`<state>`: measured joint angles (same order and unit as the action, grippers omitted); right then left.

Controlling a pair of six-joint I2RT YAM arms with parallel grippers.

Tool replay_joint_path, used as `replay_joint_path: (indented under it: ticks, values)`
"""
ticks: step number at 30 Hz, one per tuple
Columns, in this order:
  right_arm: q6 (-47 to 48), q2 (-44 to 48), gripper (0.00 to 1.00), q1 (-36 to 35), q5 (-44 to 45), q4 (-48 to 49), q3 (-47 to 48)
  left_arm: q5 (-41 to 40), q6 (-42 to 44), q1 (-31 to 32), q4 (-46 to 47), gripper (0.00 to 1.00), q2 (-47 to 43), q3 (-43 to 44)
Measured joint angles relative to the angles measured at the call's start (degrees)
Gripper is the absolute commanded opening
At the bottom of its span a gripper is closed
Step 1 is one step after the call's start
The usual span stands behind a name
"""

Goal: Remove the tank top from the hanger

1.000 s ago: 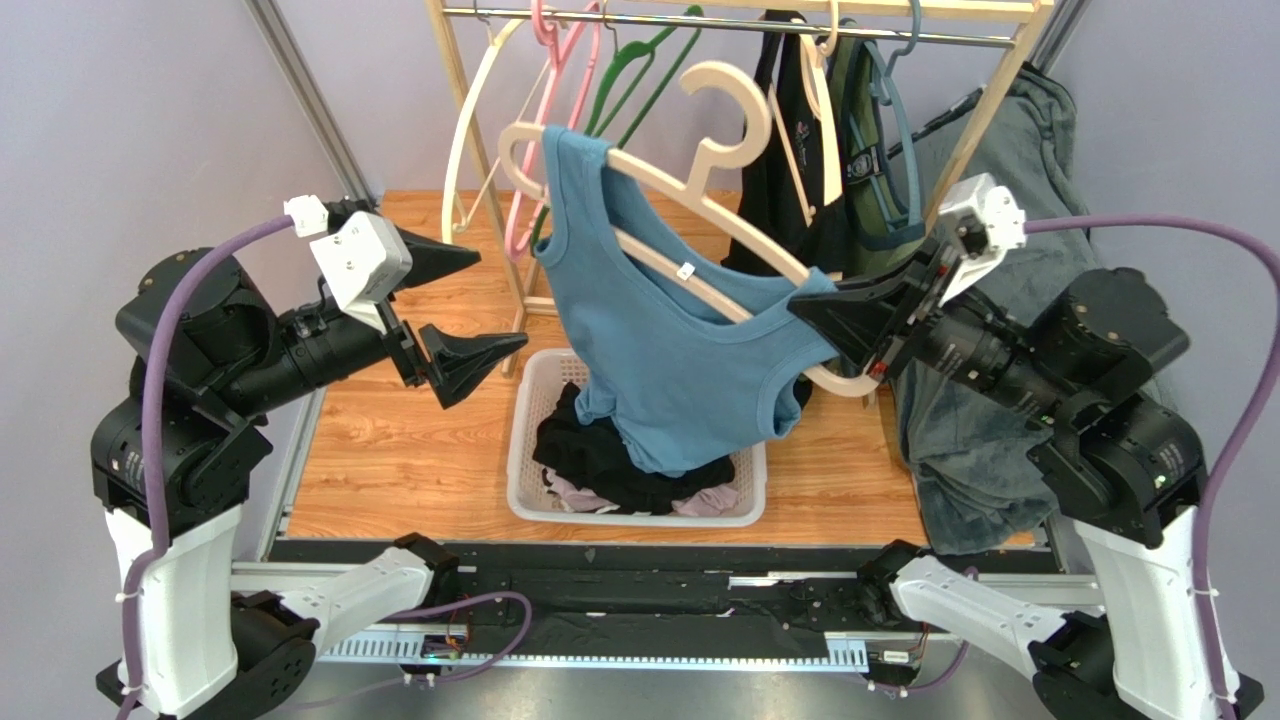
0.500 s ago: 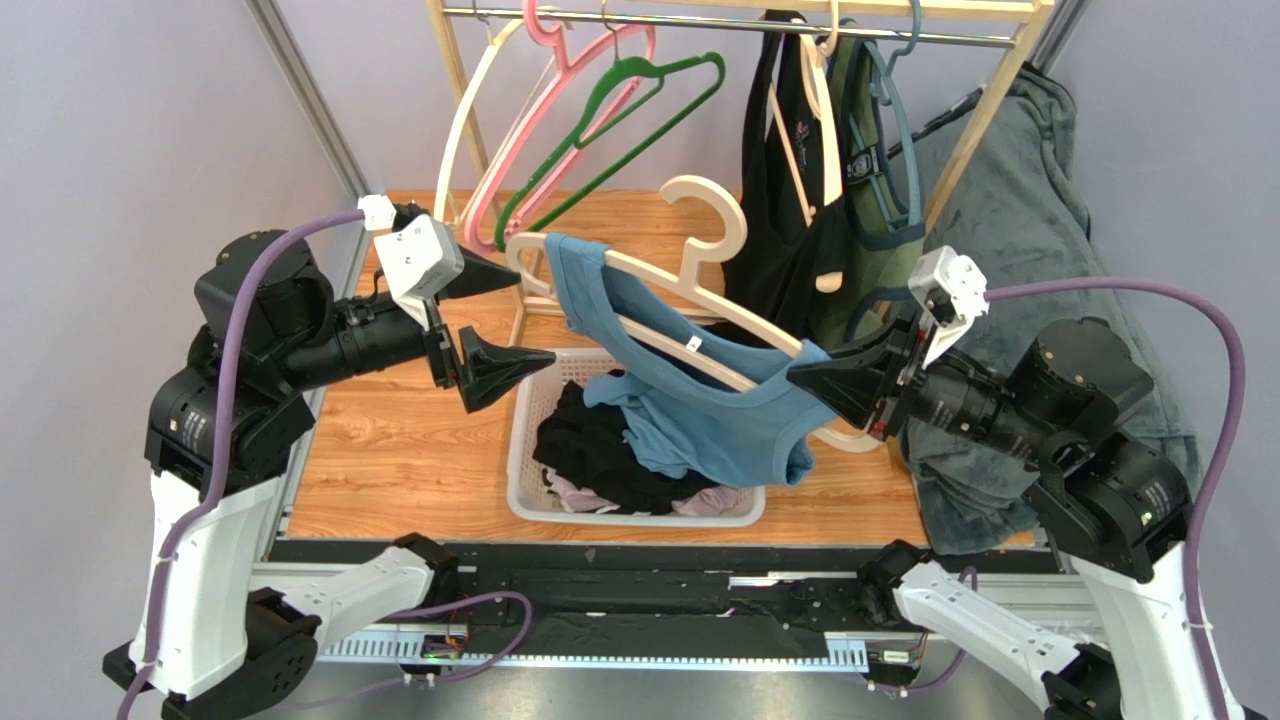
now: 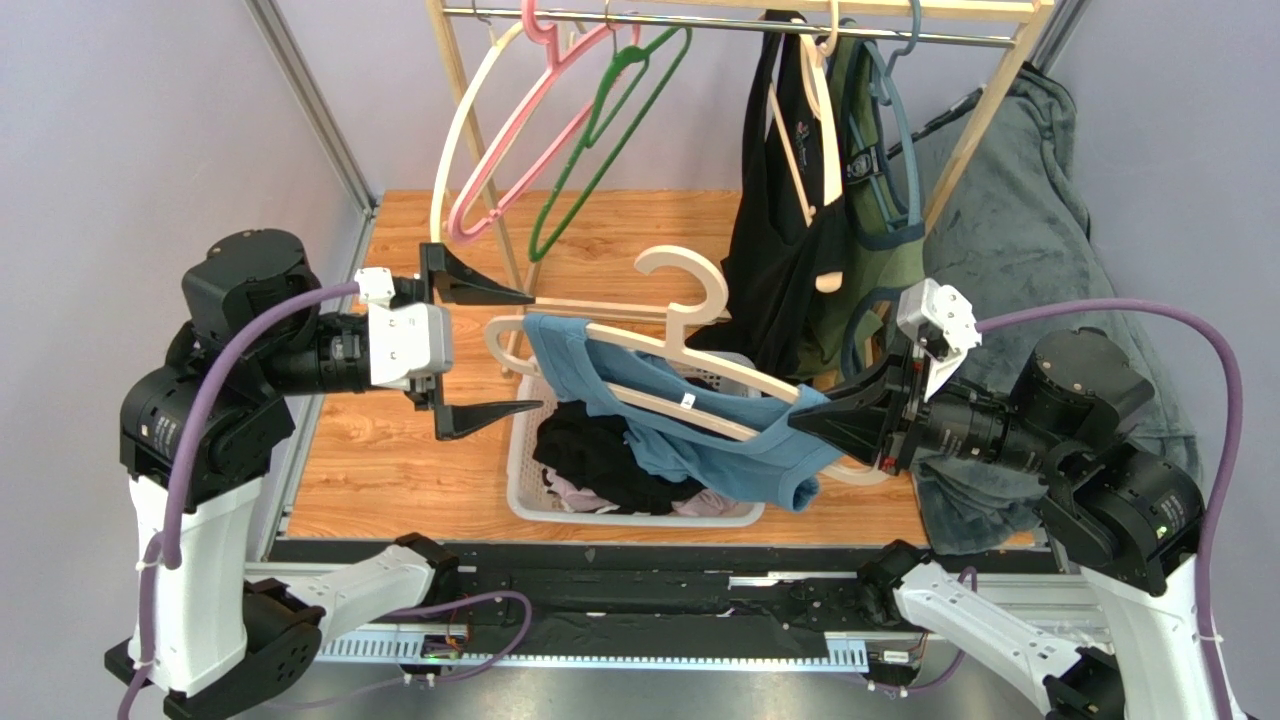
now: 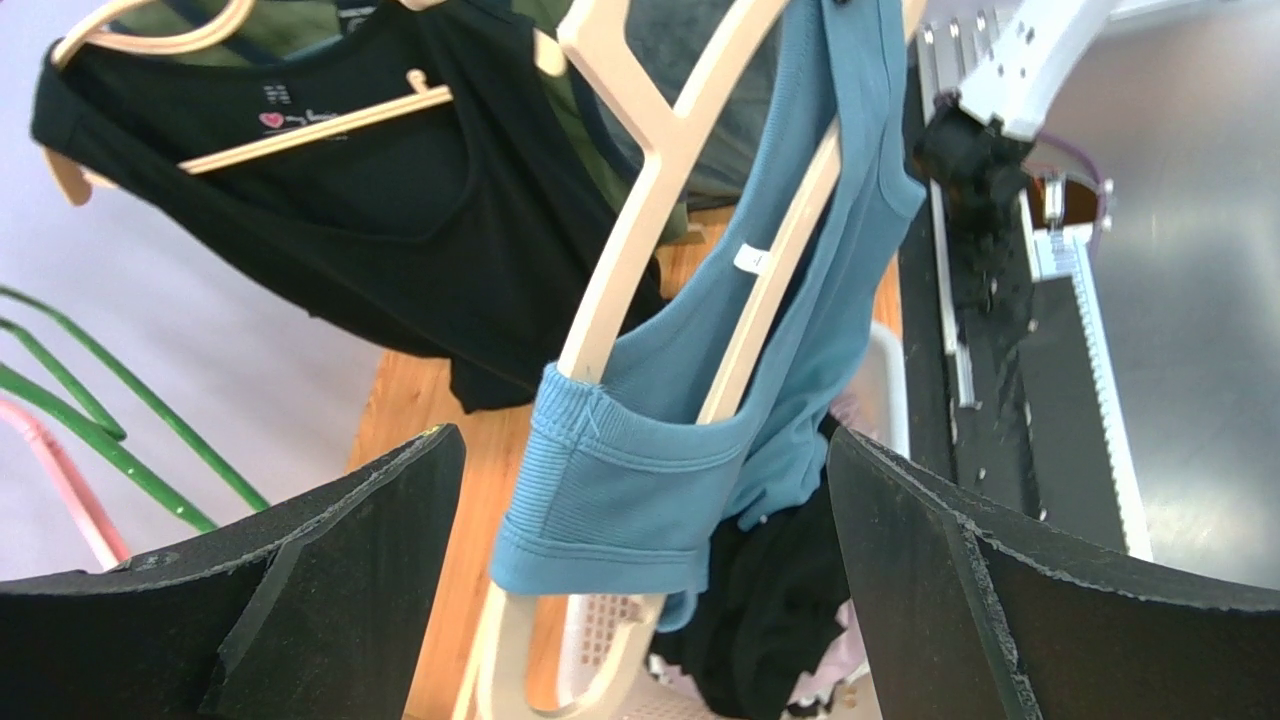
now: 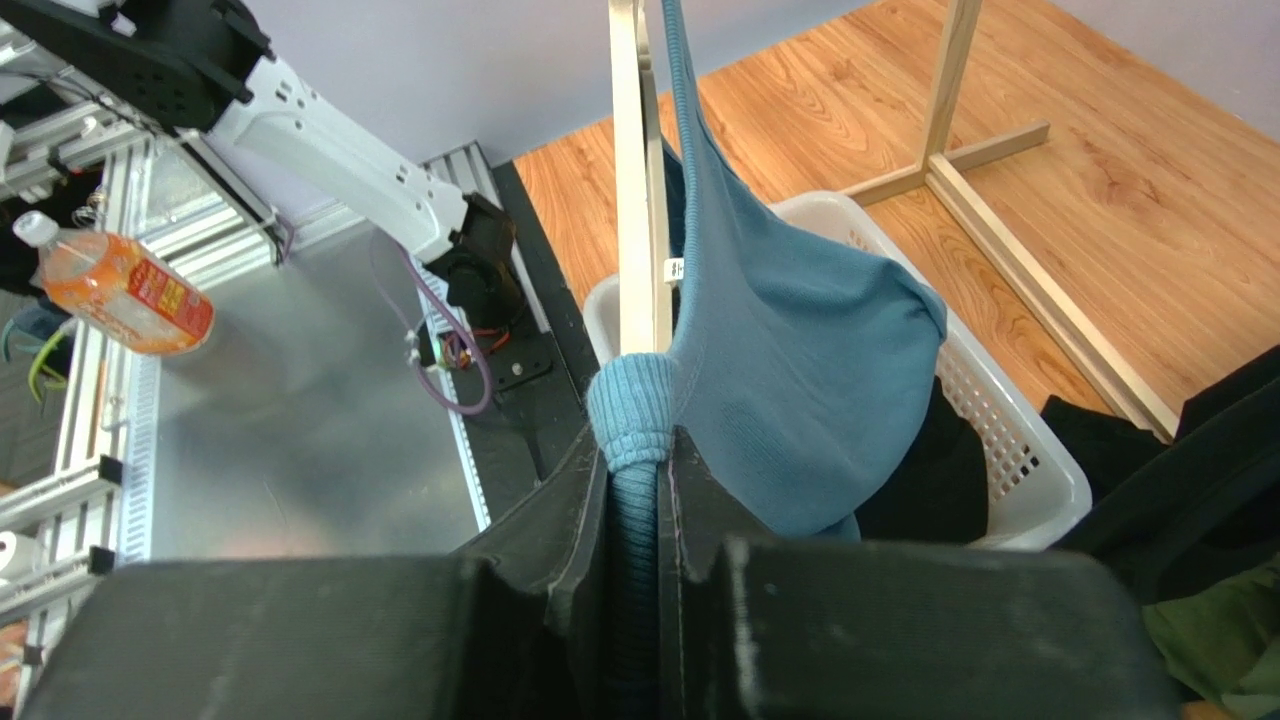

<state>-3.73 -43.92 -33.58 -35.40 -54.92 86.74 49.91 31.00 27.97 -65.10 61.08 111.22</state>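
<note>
A blue tank top (image 3: 669, 435) hangs on a cream hanger (image 3: 661, 323), held low and tilted over the basket. My right gripper (image 3: 809, 425) is shut on the tank top's bunched strap (image 5: 639, 428) where it wraps the hanger's right end. From there the hanger arm (image 5: 639, 180) runs straight away from the fingers. My left gripper (image 3: 526, 350) stands wide open, one finger above and one below the hanger's left end. In the left wrist view the other strap (image 4: 631, 503) and the hanger (image 4: 646, 195) lie between the fingers of my left gripper (image 4: 643, 438), apart from both.
A white basket (image 3: 526, 450) of dark clothes sits under the tank top. The wooden rack (image 3: 478, 143) behind carries pink (image 3: 519, 150) and green (image 3: 601, 135) hangers plus black and green tops (image 3: 796, 180). A grey garment (image 3: 1037, 195) drapes at right. A bottle (image 5: 120, 285) stands beside the bench.
The right gripper has lowered the hanger and tank top toward the basket. The left arm swung in and turned its open gripper around the hanger's left end. The rack's empty hangers swung.
</note>
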Motion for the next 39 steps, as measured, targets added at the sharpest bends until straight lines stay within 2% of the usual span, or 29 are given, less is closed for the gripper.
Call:
replay_joint_path:
  ticks: [7, 14, 15, 17, 20, 21, 22, 23, 24, 28, 31, 33, 35, 37, 39]
  values:
    - [5.66, 1.22, 0.00, 0.00, -0.79, -0.72, 0.00, 1.53, 8.26, 0.00, -3.82, 0.99, 2.58, -1.33]
    - [8.20, 0.59, 0.00, 0.02, -2.80, 1.25, 0.17, 3.98, 8.79, 0.02, -3.67, 0.99, 7.56, -1.40]
    - [8.28, 0.33, 0.00, 0.02, -3.04, 1.46, 0.22, 4.24, 8.79, 0.04, -3.63, 0.97, 8.15, -1.38]
    - [8.44, -0.42, 0.00, 0.00, -3.43, 2.12, 0.22, 4.72, 8.70, 0.11, -3.56, 0.89, 9.27, -1.33]
    - [8.61, -1.38, 0.00, 0.00, -3.76, 2.60, 0.22, 5.35, 8.59, 0.33, -3.56, 0.68, 9.77, -1.33]
    - [8.70, -1.53, 0.00, 0.00, -3.80, 2.73, 0.22, 5.70, 8.70, 0.55, -3.69, 0.37, 9.75, -1.33]
    - [8.74, -1.79, 0.00, 0.00, -3.87, 2.91, 0.22, 5.90, 8.66, 0.68, -3.85, 0.17, 9.73, -1.33]
    - [8.76, -1.97, 0.00, 0.00, -3.93, 3.15, 0.22, 6.12, 8.48, 0.96, -4.02, 0.06, 9.70, -1.31]
    - [8.87, -2.16, 0.00, 0.02, -4.11, 3.30, 0.22, 6.25, 8.81, 1.36, -4.04, 0.00, 9.70, -1.25]
    - [9.35, -2.58, 0.00, 0.07, -3.72, 3.45, 0.20, 6.34, 8.85, 1.99, -5.88, 0.02, 9.42, -0.79]
    - [9.18, -2.54, 0.22, 0.07, -3.67, 4.59, -0.28, 5.95, 8.59, 2.08, -6.23, 0.00, 9.18, -0.35]
    - [8.81, -2.58, 0.51, 0.02, -2.99, 5.57, -0.79, 5.18, 8.22, 2.08, -6.23, 0.00, 8.94, -0.26]
    - [7.85, -2.78, 0.71, 0.02, -0.13, 8.07, -0.96, 4.48, 6.88, 2.38, -6.05, 0.00, 8.68, -0.31]
    - [7.48, -2.95, 0.79, 0.02, 4.02, 10.58, -0.96, 2.49, 5.22, 2.93, -5.01, 0.00, 8.24, -0.66]
    - [7.19, -2.25, 0.81, 0.02, 9.07, 12.00, -1.07, -0.74, 3.58, 2.99, -4.09, 0.00, 7.23, -1.53]
